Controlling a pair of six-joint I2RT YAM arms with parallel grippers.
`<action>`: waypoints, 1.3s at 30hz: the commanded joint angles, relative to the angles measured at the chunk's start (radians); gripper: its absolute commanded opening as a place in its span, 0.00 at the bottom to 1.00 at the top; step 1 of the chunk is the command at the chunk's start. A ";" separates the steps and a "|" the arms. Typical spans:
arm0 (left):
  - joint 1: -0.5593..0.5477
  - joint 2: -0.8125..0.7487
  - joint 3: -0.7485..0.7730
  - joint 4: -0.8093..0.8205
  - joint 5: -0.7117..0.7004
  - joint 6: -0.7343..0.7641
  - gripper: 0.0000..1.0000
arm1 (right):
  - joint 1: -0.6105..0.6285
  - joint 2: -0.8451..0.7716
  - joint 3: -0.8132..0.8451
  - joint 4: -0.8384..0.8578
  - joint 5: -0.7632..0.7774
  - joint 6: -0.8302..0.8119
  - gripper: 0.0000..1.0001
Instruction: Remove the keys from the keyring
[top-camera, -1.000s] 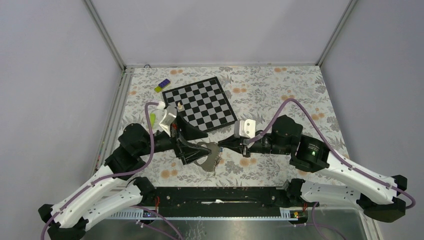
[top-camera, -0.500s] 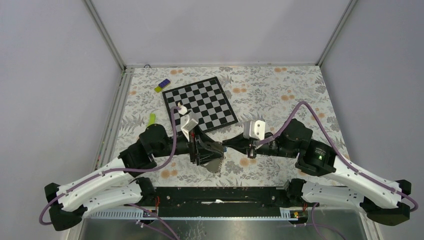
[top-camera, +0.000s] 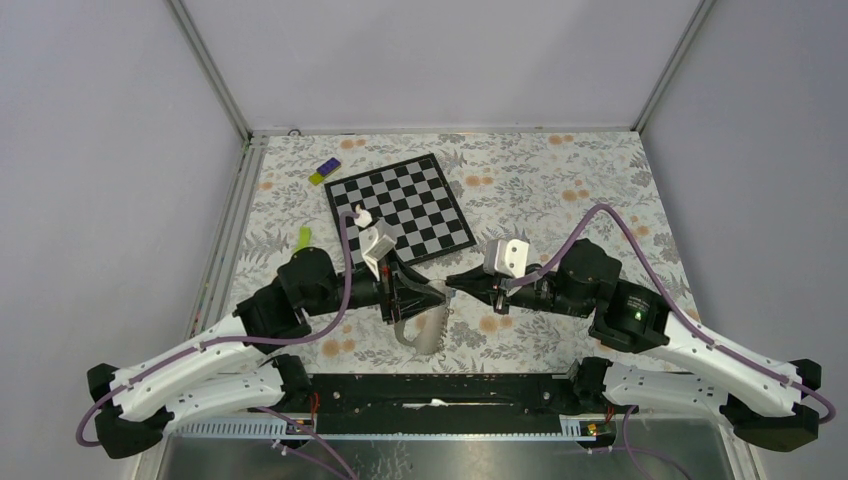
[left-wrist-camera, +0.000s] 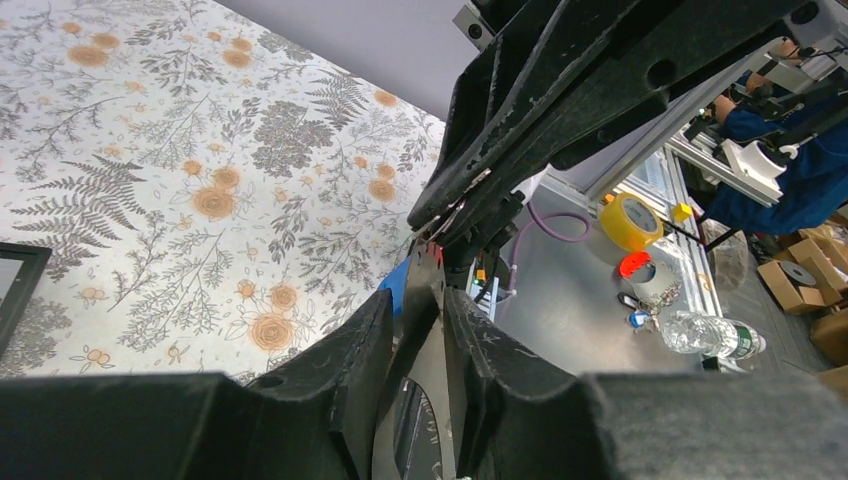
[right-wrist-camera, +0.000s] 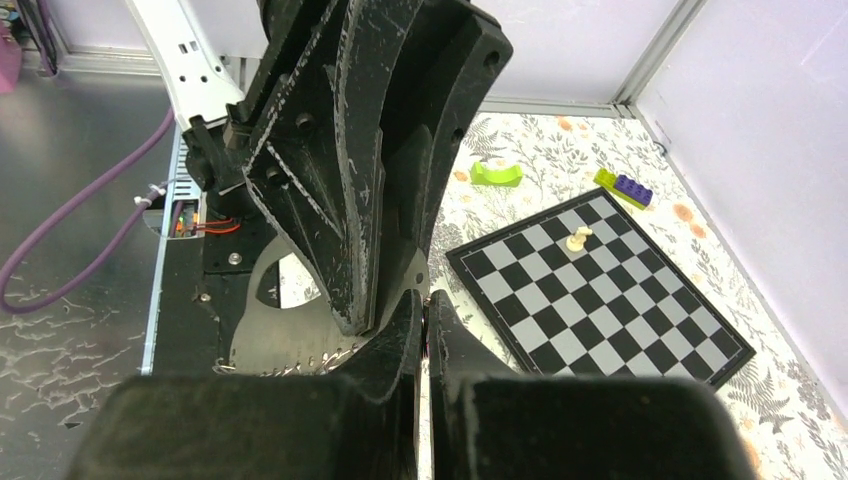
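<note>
A pale grey left wall and an aluminium corner post bound the cell, and a metal rail runs along the left edge of the table's white cloth printed with grey ferns and orange flowers. Near the far left corner lies a small yellow and purple toy brick, and nearer, a lime green plastic piece. A black and white chessboard lies turned at an angle, with a small white chess piece standing near its left edge. Just on the near side of the board, the left gripper and the right gripper meet tip to tip above the cloth. The thin silvery metal keys hang between them. The left jaws stand narrowly either side of the flat metal, and I cannot tell whether they press on it. The right jaws are pressed together at the top of the bunch, on the keyring, whose blue plastic tag shows just beside the tips; the wire itself is too fine to make out. Bare cloth runs from the board's right edge to the right wall. A black base bar lines the near edge, and beyond it a steel bench carries a yellow tape roll and a clear plastic bottle.
</note>
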 joint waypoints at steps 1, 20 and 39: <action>-0.005 -0.003 0.068 0.006 -0.030 0.032 0.26 | 0.007 -0.019 -0.005 0.022 0.056 -0.023 0.00; -0.005 0.037 0.199 -0.199 -0.046 0.134 0.00 | 0.007 -0.094 -0.075 0.040 0.105 -0.044 0.50; -0.005 0.116 0.447 -0.588 0.184 0.344 0.00 | 0.007 -0.278 -0.270 0.246 -0.282 -0.024 0.75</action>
